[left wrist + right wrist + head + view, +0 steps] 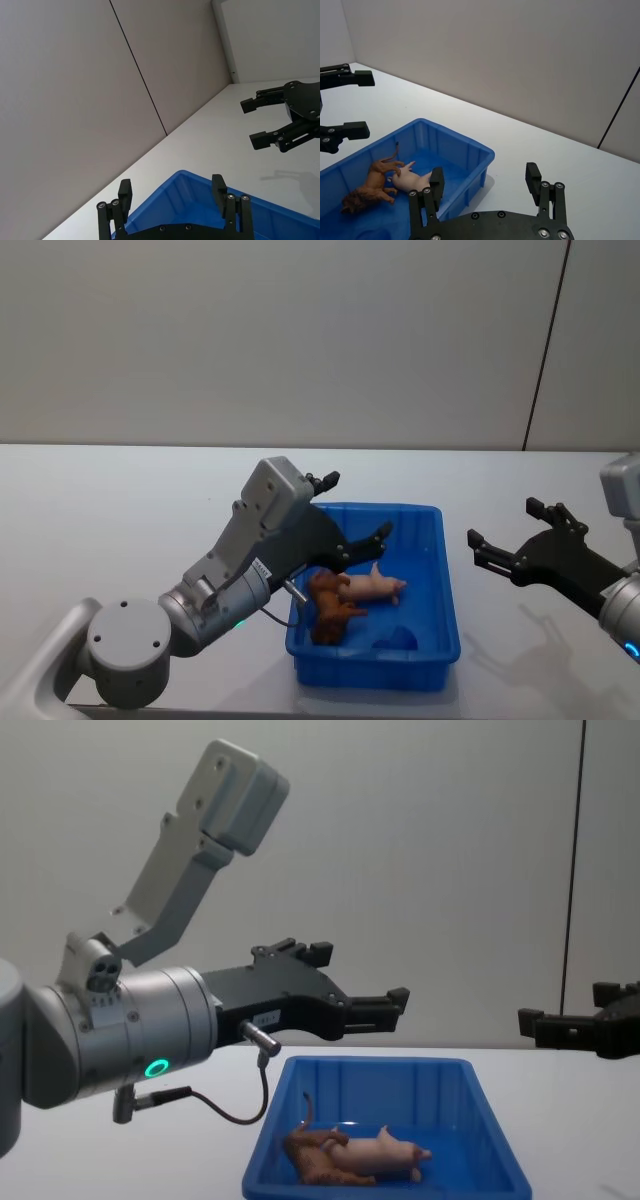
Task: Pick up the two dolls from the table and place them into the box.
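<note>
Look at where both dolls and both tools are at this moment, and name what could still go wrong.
1. The left tool hangs open above the blue box; dropping as it withdraws, it could clip the rim and shift the box.
2. The lion and pig lie touching, near the box's left wall; a knock might tip them out.
3. The right tool hovers open beside the box over the table; swinging left, it might meet the left tool.

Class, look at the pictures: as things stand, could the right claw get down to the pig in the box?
Probably yes. The pig lies uncovered in the open box, the right claw hangs open beside it, and the left claw sits over the far-left side.
</note>
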`<state>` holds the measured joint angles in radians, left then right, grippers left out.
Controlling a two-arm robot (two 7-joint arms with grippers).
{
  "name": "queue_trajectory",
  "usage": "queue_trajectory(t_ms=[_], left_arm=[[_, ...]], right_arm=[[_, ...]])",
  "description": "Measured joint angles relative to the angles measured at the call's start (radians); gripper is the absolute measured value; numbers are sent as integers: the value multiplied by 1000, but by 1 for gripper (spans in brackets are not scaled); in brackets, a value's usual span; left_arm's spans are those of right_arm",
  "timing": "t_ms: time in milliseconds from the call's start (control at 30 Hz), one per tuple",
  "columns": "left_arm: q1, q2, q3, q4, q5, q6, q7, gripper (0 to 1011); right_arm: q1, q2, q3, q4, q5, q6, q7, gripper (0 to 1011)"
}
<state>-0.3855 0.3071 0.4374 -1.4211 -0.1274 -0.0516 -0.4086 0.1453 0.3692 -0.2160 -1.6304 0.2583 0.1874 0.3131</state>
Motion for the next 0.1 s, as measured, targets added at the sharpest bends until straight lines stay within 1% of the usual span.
queue_trajectory(t_ms=[100], left_arm=[[4,4,-1,-10,0,0,3,1001]], right_arm=[[0,0,0,0,0,0,0,1001]])
